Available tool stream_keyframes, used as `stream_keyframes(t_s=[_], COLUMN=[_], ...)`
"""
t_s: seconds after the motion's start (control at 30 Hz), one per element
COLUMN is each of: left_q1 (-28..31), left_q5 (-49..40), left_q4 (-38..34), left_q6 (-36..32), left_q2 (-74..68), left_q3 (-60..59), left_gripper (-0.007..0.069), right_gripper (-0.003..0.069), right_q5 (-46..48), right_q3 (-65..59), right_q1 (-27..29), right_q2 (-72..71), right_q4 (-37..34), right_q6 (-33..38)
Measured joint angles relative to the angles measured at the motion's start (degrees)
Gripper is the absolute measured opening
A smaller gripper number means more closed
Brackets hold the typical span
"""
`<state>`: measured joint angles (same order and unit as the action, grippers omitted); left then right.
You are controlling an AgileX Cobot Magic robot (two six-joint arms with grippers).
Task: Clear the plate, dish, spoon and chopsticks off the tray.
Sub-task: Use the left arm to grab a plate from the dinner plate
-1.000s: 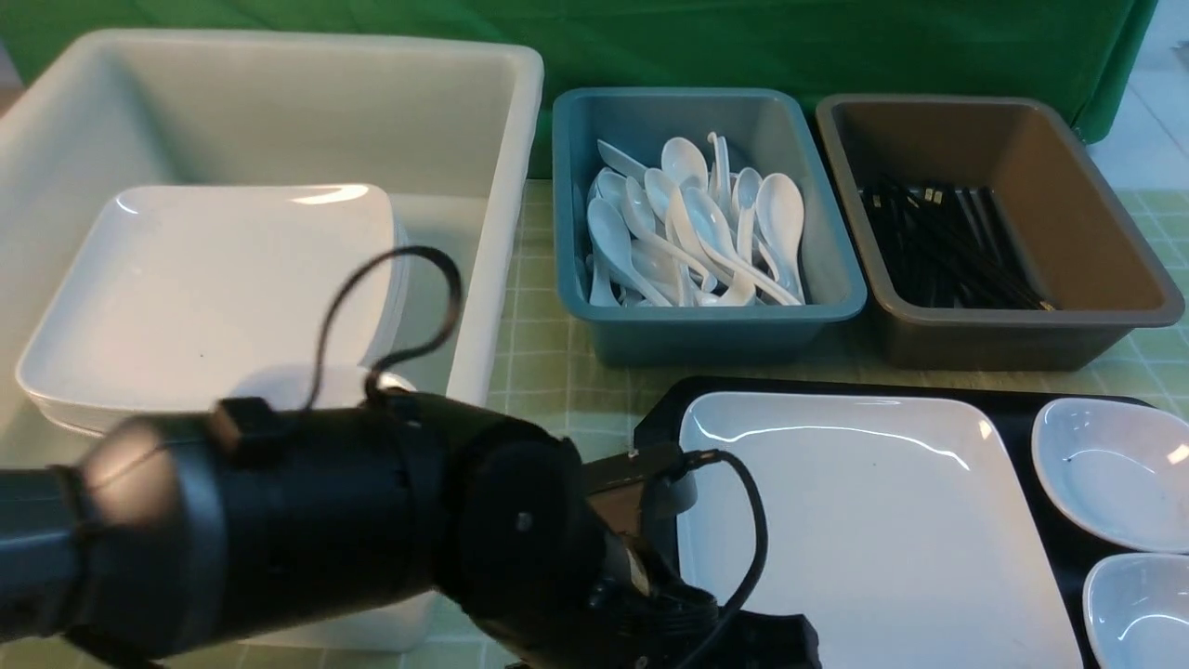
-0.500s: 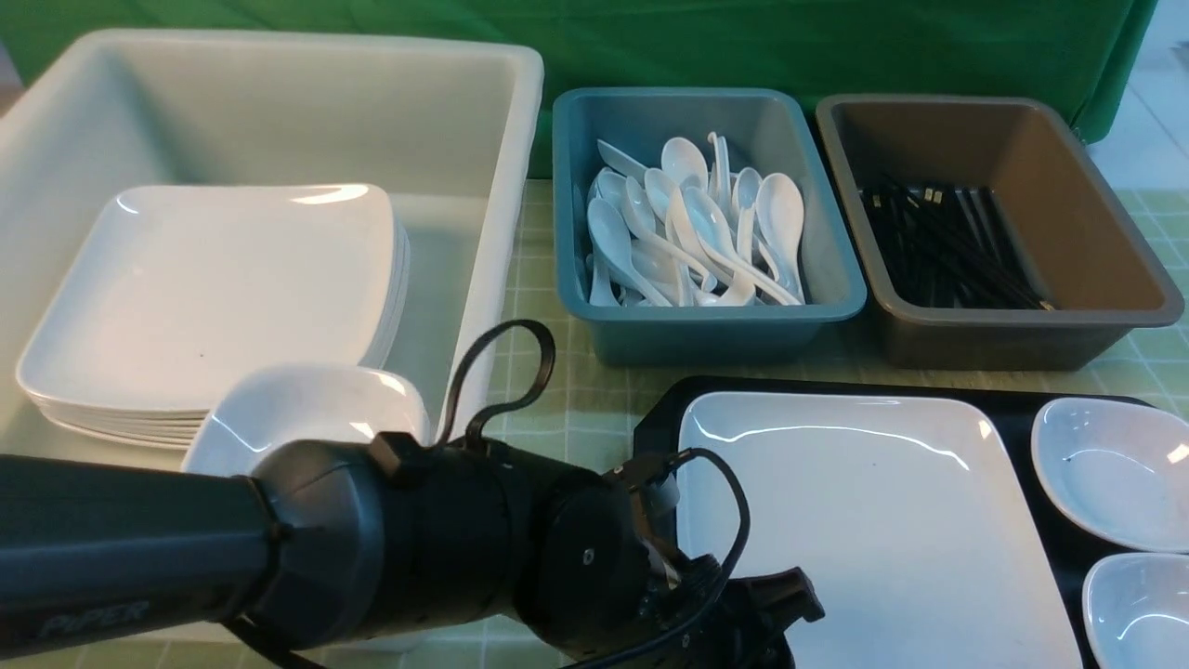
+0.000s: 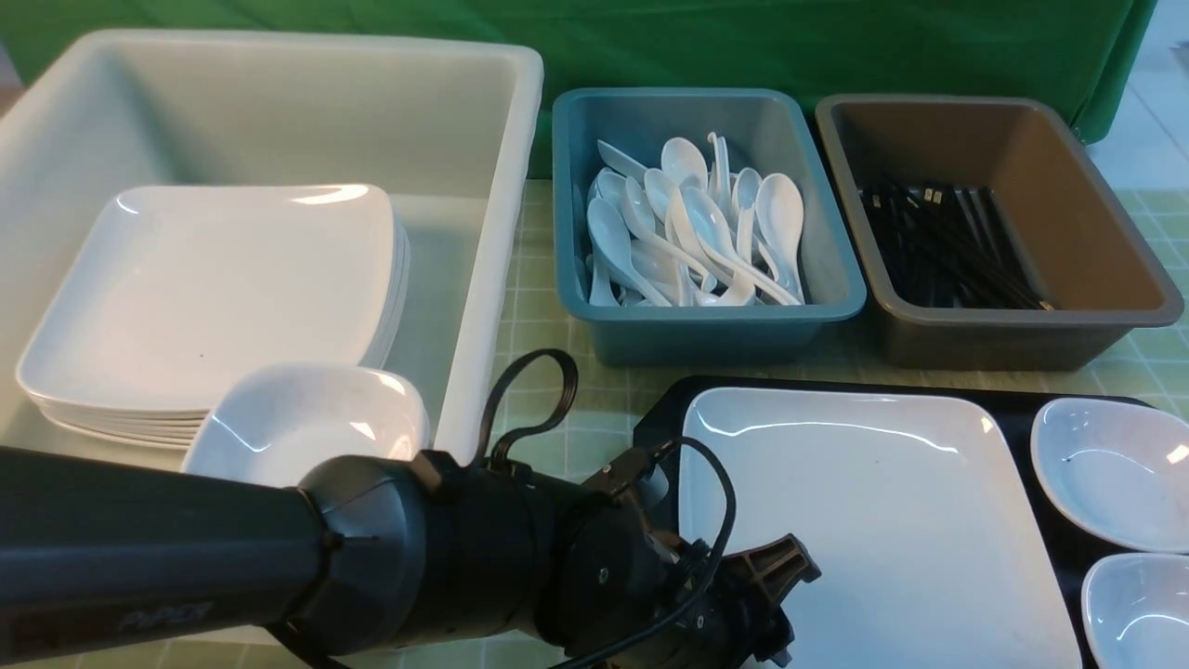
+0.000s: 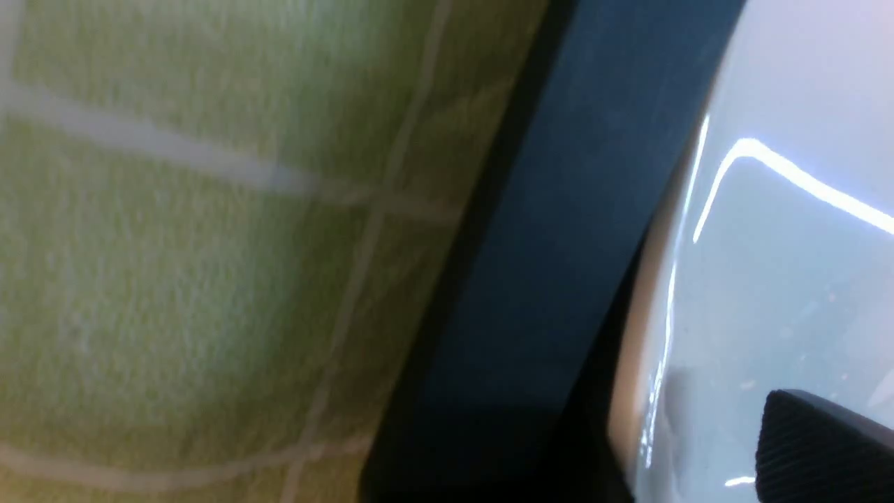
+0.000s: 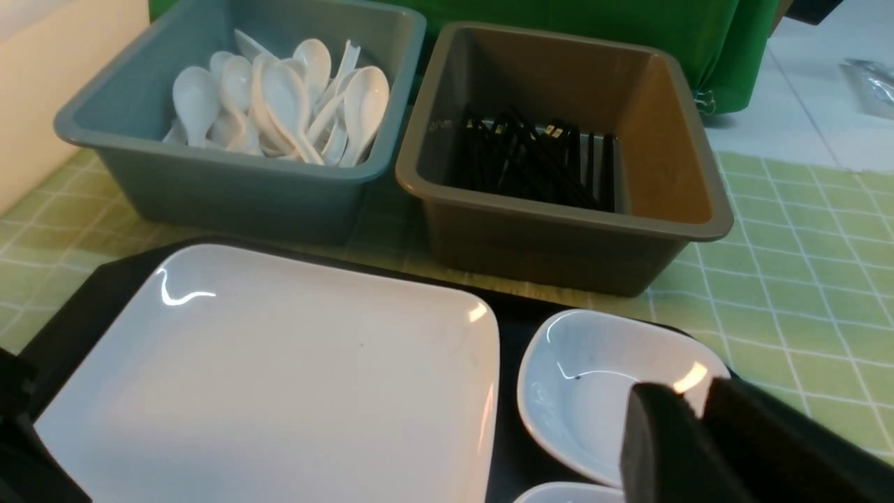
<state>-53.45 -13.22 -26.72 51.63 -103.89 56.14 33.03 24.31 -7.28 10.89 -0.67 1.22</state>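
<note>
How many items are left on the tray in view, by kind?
Large plate: 1
Small deep dishes: 2
Total: 3 on the tray. Its right side runs out of frame, so this counts only what shows.

Plate (image 3: 873, 520): glossy white, plain. Tray (image 3: 661, 416): black. Dishes (image 3: 1105, 469), right edge of frame: glossy white. Cloth (image 3: 548, 372): light green with a grid of pale lines. Backdrop (image 3: 743, 46), top of frame: dark green, plain. Tub (image 3: 279, 102), upper left: off-white, holding a white stack (image 3: 204, 288). Centre bin (image 3: 706, 333): blue-grey, holding white spoons (image 3: 687, 223). Upper-right bin (image 3: 1022, 339): brown, holding black chopsticks (image 3: 947, 246). Arm (image 3: 186, 548), lower left: black, with a black cable (image 3: 529, 390).
</note>
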Motion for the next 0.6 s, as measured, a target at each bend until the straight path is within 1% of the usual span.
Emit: stream_keyframes(t_s=[0.07, 0.1, 0.13, 0.3, 0.37, 0.6], left_q1=[0.0, 0.0, 0.0, 0.07, 0.19, 0.27], left_q5=[0.69, 1.05, 1.26, 3.92, 5.68, 7.01], left_q4=[0.21, 0.27, 0.27, -0.53, -1.04, -0.67], left_q6=[0.6, 0.65, 0.65, 1.11, 1.8, 1.97], left_q2=[-0.22, -0.47, -0.54, -2.05, -2.22, -0.77], left_q3=[0.0, 0.0, 0.0, 0.0, 0.0, 0.05], left_gripper=[0.0281, 0.025, 0.024, 0.0104, 0.0065, 0.0048], right_gripper=[0.0086, 0.0088, 0.0088, 0.0095, 0.0099, 0.0106], right_q5=[0.0, 0.0, 0.0, 0.07, 0.07, 0.12], right_q3=[0.0, 0.0, 0.0, 0.0, 0.0, 0.0], right_q1=[0.0, 0.0, 0.0, 0.0, 0.0, 0.0], right_q2=[0.0, 0.0, 0.0, 0.0, 0.0, 0.0], right_q4=[0.0, 0.0, 0.0, 0.0, 0.0, 0.0], right_q6=[0.0, 0.0, 0.0, 0.0, 0.0, 0.0])
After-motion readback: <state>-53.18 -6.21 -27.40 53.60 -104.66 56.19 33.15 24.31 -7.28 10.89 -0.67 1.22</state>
